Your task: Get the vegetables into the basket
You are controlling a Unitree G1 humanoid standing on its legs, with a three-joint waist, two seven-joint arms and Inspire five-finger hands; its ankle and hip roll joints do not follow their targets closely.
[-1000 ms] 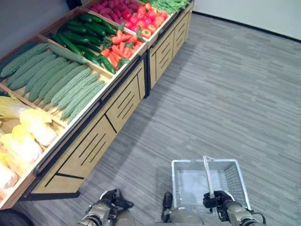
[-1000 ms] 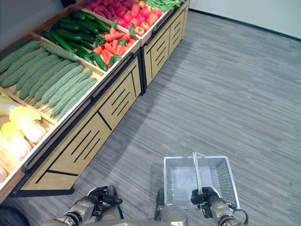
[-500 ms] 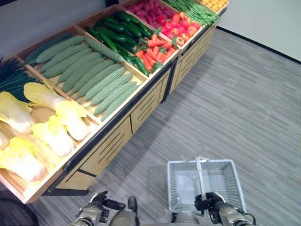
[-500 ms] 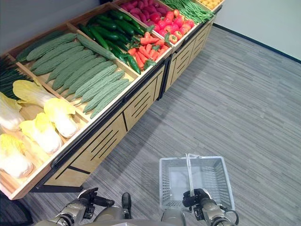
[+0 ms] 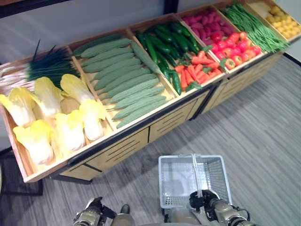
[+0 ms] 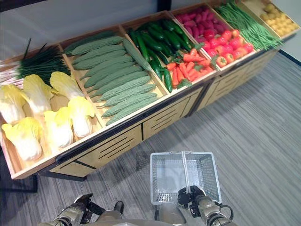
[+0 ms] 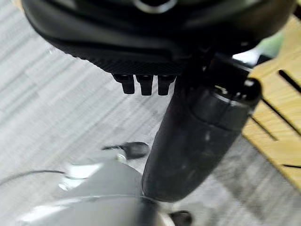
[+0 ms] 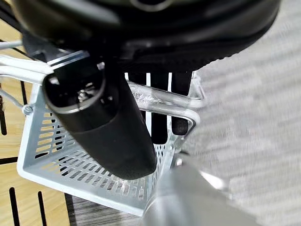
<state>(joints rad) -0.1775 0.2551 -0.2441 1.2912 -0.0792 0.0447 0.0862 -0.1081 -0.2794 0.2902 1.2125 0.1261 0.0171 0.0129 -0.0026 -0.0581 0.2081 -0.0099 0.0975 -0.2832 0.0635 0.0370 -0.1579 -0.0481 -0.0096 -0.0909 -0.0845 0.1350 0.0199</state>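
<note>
1. Step in hand, as far as I can judge: nothing's been picked yet. The robot stands facing the produce stand (image 5: 141,141) with an empty basket (image 5: 194,181) carried low in front of it, a little way out from the stand over the grey floor (image 5: 268,122).

2. The right hand (image 5: 203,203) has its fingers curled round the basket's handle (image 5: 195,169). The right wrist view backs that up: the fingers (image 8: 160,101) hook under the metal bar (image 8: 160,103) with the mesh hanging below. So it's closed on the handle, not pinching anything else.

3. The left hand (image 5: 91,214) is down at the bottom edge, holding nothing. In its own wrist view the fingers look tucked in short with the thumb (image 7: 197,141) sticking out, but I'd call it open, with nothing in it.

4. The vegetables are all sitting in the stand's bins: cabbages (image 5: 61,127) nearest the left arm, then bitter gourds (image 5: 131,92), cucumbers (image 5: 162,44), carrots (image 5: 188,75), and peppers (image 5: 230,52) further along.

5. Next move, my guess: the left hand has to reach up over the front lip of the stand and take 1 item, most likely from the cabbage or gourd bin since those are closest, while the right arm holds the basket level for the drop.
</note>
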